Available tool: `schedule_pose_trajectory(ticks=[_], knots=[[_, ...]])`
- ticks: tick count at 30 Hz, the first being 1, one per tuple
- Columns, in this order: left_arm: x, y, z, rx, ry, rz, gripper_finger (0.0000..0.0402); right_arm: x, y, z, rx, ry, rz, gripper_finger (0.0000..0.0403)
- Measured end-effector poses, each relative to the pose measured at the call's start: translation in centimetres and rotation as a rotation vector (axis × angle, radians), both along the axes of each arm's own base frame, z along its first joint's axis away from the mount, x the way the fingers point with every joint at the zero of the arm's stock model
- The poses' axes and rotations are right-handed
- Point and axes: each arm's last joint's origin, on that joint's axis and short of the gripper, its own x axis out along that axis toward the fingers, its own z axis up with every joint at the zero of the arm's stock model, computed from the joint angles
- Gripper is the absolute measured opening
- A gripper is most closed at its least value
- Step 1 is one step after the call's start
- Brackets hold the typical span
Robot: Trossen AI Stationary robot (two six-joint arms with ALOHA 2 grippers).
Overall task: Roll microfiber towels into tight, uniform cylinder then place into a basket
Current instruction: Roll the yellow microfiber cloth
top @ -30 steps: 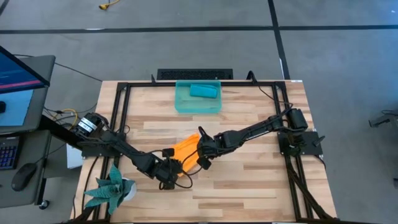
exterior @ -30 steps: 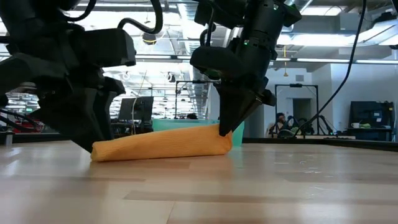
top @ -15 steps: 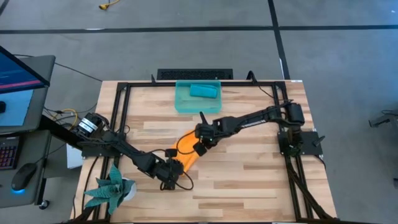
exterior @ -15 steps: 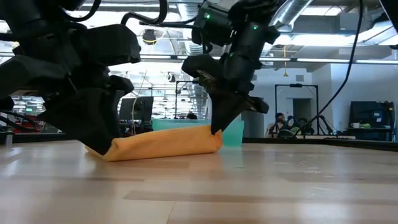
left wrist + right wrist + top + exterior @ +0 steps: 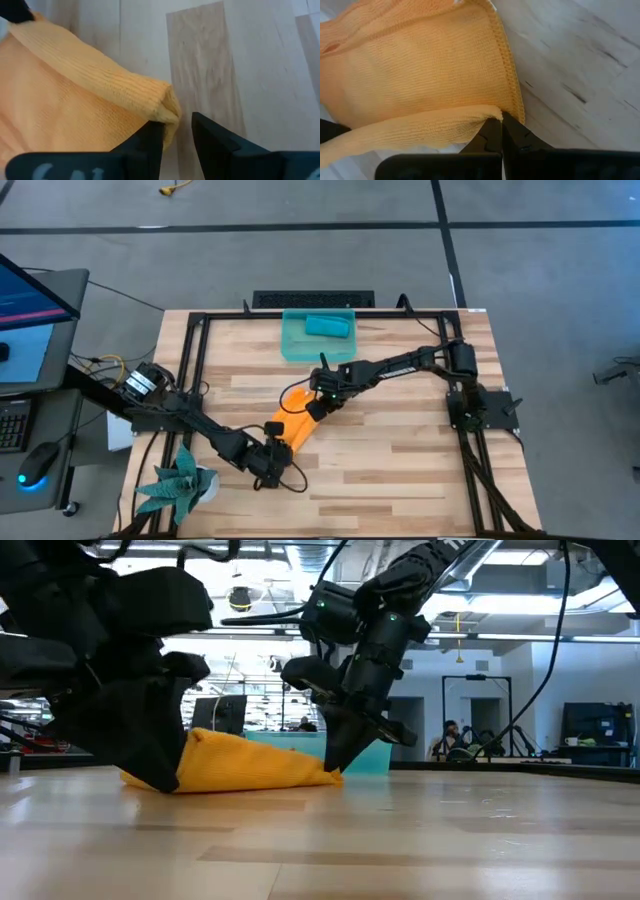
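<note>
The orange towel (image 5: pixel 292 420) lies on the wooden table as a loose, partly rolled bundle between my two grippers; it also shows in the low view (image 5: pixel 240 765). My left gripper (image 5: pixel 272 452) is at its near end, fingers a little apart on it. My right gripper (image 5: pixel 316 402) is shut on its far end. The translucent teal basket (image 5: pixel 318 338) stands at the table's far edge, with the rolled teal-blue towel (image 5: pixel 328 327) lying inside it. My left gripper has the rolled near end's corner (image 5: pixel 169 116) between its two fingers, which stand a little apart; the cloth fills only part of the gap. The fingers come slanting down. The towel's end rests on the table. My right gripper pinches a fold at the towel's far end (image 5: pixel 490 114), beside the hemmed edge (image 5: pixel 512 90), between its shut fingertips. The fingers slant down from the table's right side (image 5: pixel 330 765). That end sits on the table, and the cloth is slack.
A green spiky plant (image 5: pixel 180 480) stands at the table's near left corner. A black metal frame (image 5: pixel 190 360) runs around the tabletop. Bare wood lies to the right of the towel and in front of it. People show far off in the room behind.
My right gripper has gone toward the table's far edge and a little left, toward the basket, taking the towel's far end along. The towel still lies slantwise between my grippers and has bunched up shorter and higher. Its near end stayed by my left gripper.
</note>
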Motion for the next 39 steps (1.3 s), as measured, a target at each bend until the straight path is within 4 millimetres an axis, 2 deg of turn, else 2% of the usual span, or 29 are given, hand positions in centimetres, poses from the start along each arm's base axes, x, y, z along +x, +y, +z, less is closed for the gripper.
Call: schedule_pose_trajectory(ticks=[5,11,14,17,22,28,39], knots=[[-1.1,-1.3,0.7,0.047,-0.055,0.001,0.0096,0.0,0.1,0.1,-0.007,-0.005,0.008,0.0009],[-2.7,-2.9,3.1,0.105,-0.216,0.03,0.0096,0.0,0.1,0.0,-0.008,-0.002,0.008,0.0009],[-2.9,-3.7,3.7,0.155,-0.288,-0.011,0.0096,0.0,0.1,0.0,-0.008,-0.003,0.008,0.0009],[-2.0,-4.0,3.6,0.146,-0.312,-0.063,0.0096,0.0,0.1,0.0,-0.008,-0.003,0.008,0.0009],[0.0,-3.1,1.8,0.141,-0.271,-0.108,0.0096,0.0,0.1,-0.1,-0.016,-0.007,0.021,0.001],[1.2,-1.0,1.1,0.188,-0.259,0.001,0.0096,0.0,0.3,-0.1,-0.026,-0.008,0.035,0.0012],[0.1,0.3,0.0,0.065,-0.127,0.208,0.0096,0.0,0.3,-0.1,-0.024,-0.009,0.038,0.0013]])
